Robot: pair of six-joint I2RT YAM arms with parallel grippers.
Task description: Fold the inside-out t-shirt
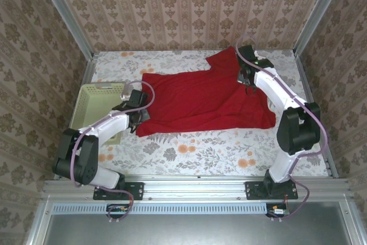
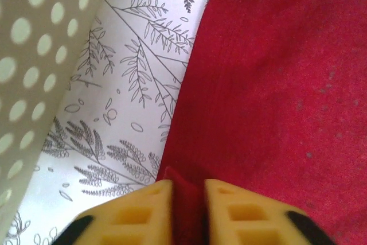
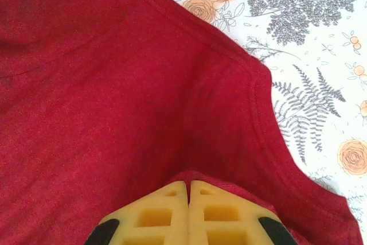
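t-shirt [image 1: 206,98]: red, spread flat on flowered table [image 1: 200,153] | left gripper [image 1: 140,115]: at its near-left corner | right gripper [image 1: 246,77]: on far shoulder | basket [image 1: 100,86]: just left

Lying flat on table [image 1: 189,153]: shirt [image 1: 206,101], reaching from left gripper [image 2: 188,190] across to right gripper [image 3: 188,185]. Pinching a fold of shirt edge between left gripper's fingers; spreading ahead and to their right, cloth; showing just left of them, bare table; standing further left, basket [image 1: 94,104], apart from shirt. Nipping cloth at right gripper's meeting fingertips; spreading ahead and leftward, shirt; running along the right, hem, then bare table beyond.
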